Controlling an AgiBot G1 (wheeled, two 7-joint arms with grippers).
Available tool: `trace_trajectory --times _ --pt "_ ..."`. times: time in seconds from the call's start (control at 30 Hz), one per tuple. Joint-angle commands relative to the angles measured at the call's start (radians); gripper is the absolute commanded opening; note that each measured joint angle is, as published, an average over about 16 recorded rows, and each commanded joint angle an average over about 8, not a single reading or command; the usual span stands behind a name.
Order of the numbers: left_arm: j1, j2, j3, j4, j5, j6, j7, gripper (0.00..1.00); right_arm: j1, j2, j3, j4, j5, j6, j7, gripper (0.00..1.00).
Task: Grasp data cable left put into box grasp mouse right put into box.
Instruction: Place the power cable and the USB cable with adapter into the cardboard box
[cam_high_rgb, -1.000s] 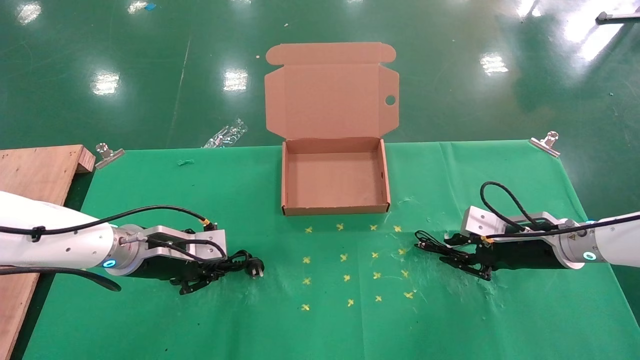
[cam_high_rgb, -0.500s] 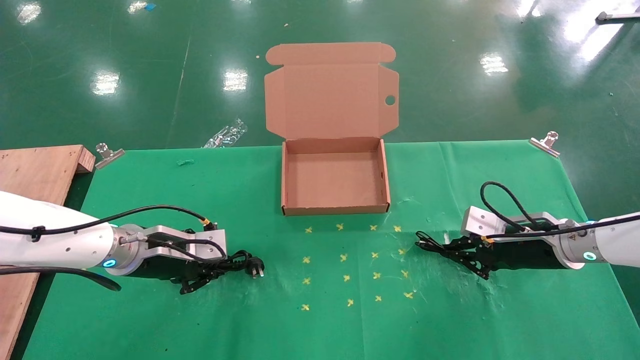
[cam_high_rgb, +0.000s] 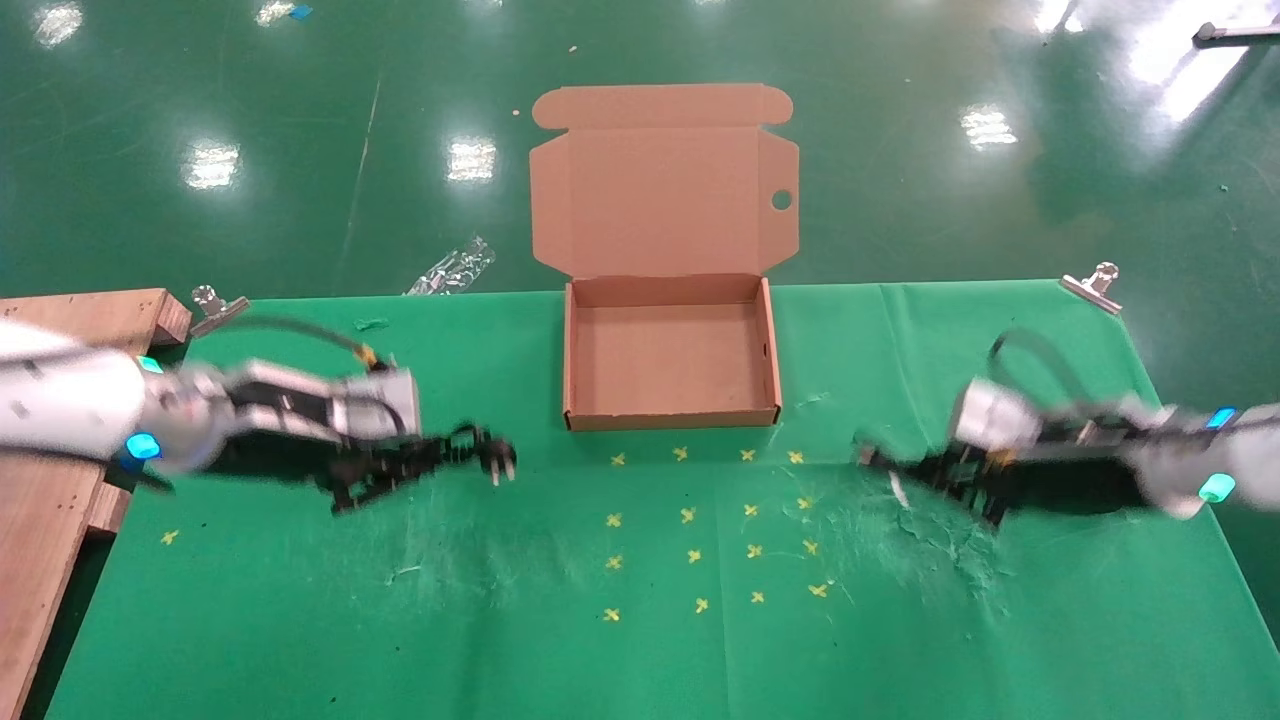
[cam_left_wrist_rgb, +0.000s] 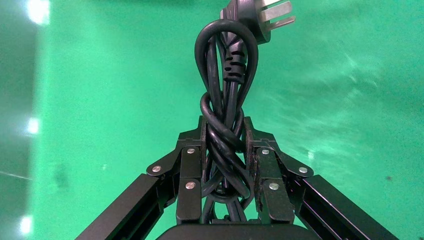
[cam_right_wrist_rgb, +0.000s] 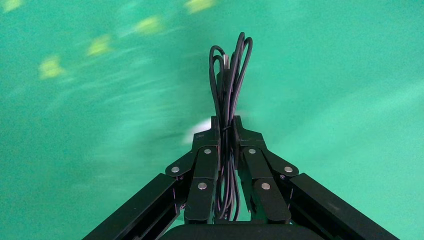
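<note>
One box (cam_high_rgb: 670, 360) sits open on the counter (cam_high_rgb: 500, 620); left of it, the left end effector (cam_left_wrist_rgb: 225, 150) clamps one coiled data cable (cam_left_wrist_rgb: 227, 100). Right of the box, the right end effector (cam_right_wrist_rgb: 226, 145) pinches a bundle of thin black wire (cam_right_wrist_rgb: 229, 85); the mouse itself cannot be made out.

Right hand (cam_right_wrist_rgb: 227, 131) clamped on thin black wire (cam_right_wrist_rgb: 229, 75)

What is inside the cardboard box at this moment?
The box holds nothing: its bare brown floor shows. The data cable is in the left gripper, and the right gripper clamps a thin black wire bundle. The mouse itself is not visible.
</note>
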Motion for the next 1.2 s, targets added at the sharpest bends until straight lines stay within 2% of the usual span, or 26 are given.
trace_trajectory --times 0.03,0.23,0.43,0.6,0.77,0.8,1.03,1.07,1.2 --pt "-0.041 -0.008 -0.015 0.002 -0.02 0.016 0.01 0.0 0.024 0.018 0.006 0.014 0.004 0.0 0.0 0.0" --pt "-0.119 0.121 -0.032 0.067 -0.052 -0.033 0.011 0.0 0.12 0.082 0.022 0.11 -0.001 0.01 0.043 0.0" --pt "-0.107 0.292 0.001 0.124 0.001 -0.159 0.012 0.0 0.178 0.141 0.031 0.241 -0.006 -0.013 0.119 0.0" --pt "-0.07 0.406 0.078 0.173 0.122 -0.308 -0.011 0.0 0.182 0.189 0.04 0.375 -0.004 -0.032 0.2 0.0" --pt "-0.043 0.44 0.215 0.187 0.219 -0.463 -0.087 0.0 0.155 0.226 0.049 0.495 -0.002 -0.023 0.277 0.0" --pt "-0.042 0.441 0.248 0.187 0.232 -0.488 -0.109 0.08 0.148 0.232 0.051 0.516 -0.001 -0.019 0.291 0.0" --pt "-0.074 0.442 0.442 0.19 0.256 -0.586 -0.263 0.96 0.107 0.265 0.058 0.623 0.0 0.001 0.356 0.0" --pt "-0.081 0.441 0.462 0.19 0.253 -0.593 -0.279 1.0 0.103 0.268 0.059 0.634 0.001 0.002 0.361 0.0" --pt "-0.105 0.44 0.532 0.192 0.239 -0.62 -0.331 1.0 0.089 0.276 0.063 0.669 0.008 0.006 0.376 0.0"
